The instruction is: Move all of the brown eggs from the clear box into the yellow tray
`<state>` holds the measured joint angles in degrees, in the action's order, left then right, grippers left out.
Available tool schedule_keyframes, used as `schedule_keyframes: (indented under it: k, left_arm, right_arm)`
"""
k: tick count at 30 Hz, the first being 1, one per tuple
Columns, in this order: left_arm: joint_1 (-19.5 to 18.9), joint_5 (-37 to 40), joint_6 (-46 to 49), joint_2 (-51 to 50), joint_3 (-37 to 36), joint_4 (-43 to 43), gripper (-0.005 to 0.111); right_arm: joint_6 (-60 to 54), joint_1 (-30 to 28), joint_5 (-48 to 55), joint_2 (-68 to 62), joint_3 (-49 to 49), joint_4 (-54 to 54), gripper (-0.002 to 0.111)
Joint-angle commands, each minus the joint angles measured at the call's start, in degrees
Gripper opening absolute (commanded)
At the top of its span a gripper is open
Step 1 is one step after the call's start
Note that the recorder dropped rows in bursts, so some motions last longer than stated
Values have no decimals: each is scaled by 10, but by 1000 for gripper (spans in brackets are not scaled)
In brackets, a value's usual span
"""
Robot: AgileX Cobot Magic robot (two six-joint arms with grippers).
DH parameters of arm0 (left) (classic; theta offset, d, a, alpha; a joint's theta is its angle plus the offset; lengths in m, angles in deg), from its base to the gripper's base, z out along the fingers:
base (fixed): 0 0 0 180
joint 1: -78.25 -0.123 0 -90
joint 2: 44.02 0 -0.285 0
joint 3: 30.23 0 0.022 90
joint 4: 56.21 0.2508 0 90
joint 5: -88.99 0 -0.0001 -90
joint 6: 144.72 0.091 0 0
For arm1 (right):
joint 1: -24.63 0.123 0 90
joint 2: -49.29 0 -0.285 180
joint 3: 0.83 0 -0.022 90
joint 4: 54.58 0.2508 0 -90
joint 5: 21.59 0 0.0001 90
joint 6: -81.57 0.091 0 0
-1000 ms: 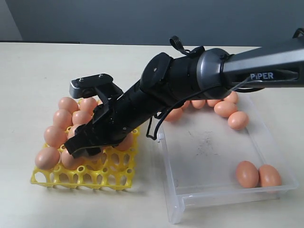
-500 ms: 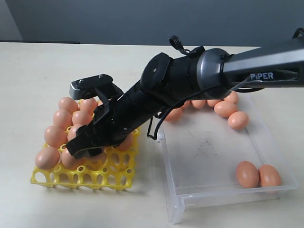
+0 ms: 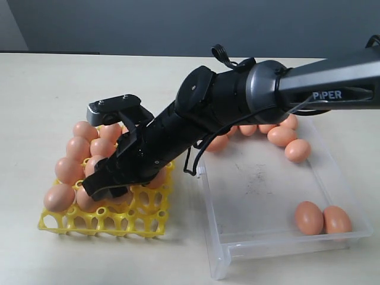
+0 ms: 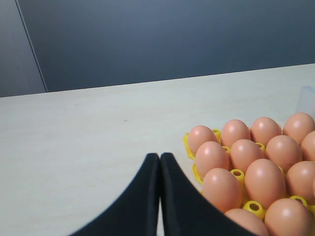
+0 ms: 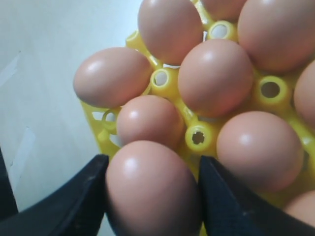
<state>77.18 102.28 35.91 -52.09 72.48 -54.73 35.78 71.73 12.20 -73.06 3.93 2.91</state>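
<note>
My right gripper point(image 3: 102, 185) reaches across to the yellow tray point(image 3: 139, 222) and is part open around a brown egg point(image 5: 152, 191), low over the tray's near-left cups. In the right wrist view the two black fingers point(image 5: 74, 206) flank that egg above the tray lattice point(image 5: 199, 137). Several brown eggs point(image 3: 59, 197) sit in the tray's cups. The clear box point(image 3: 267, 184) lies to the right with two eggs point(image 3: 309, 217) at its front corner and more along its back wall point(image 3: 281, 136). My left gripper point(image 4: 160, 158) is shut and empty, beside the tray's edge point(image 4: 189, 145).
The right arm's black body point(image 3: 237, 101) spans the gap between box and tray, hiding some tray cups and some eggs at the box's back. The pale tabletop point(image 3: 47, 83) stretches behind and left of the tray.
Nothing has moved.
</note>
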Motion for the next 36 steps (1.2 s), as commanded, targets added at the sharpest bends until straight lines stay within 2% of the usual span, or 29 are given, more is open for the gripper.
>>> schedule_keyframes:
  k: [1, 10, 13, 15, 18, 19, 21, 23, 30, 36]
  left_arm:
    - [6, 0, -1, 3, 1, 1, 0]
    - [6, 0, -1, 3, 1, 1, 0]
    - [6, 0, -1, 3, 1, 1, 0]
    - [6, 0, -1, 3, 1, 1, 0]
    - [6, 0, -1, 3, 1, 1, 0]
    - [6, 0, -1, 3, 1, 1, 0]
    - [6, 0, -1, 3, 1, 1, 0]
    - [6, 0, -1, 3, 1, 1, 0]
    - [6, 0, -1, 3, 1, 1, 0]
    - [6, 0, -1, 3, 1, 1, 0]
  right_arm:
    - [9, 0, 4, 3, 3, -4, 62]
    - [10, -3, 15, 17, 3, -7, 65]
    - [34, -8, 18, 50, 2, -44, 65]
    - [100, -13, 13, 82, 2, -134, 65]
    - [299, -29, 42, 126, 2, -351, 65]
    - [375, -39, 68, 141, 2, -462, 65]
    - [489, -56, 134, 152, 2, -618, 65]
    - [580, -81, 196, 154, 2, -738, 65]
    - [593, -190, 206, 107, 2, -749, 65]
    - [578, -233, 199, 59, 2, -730, 65]
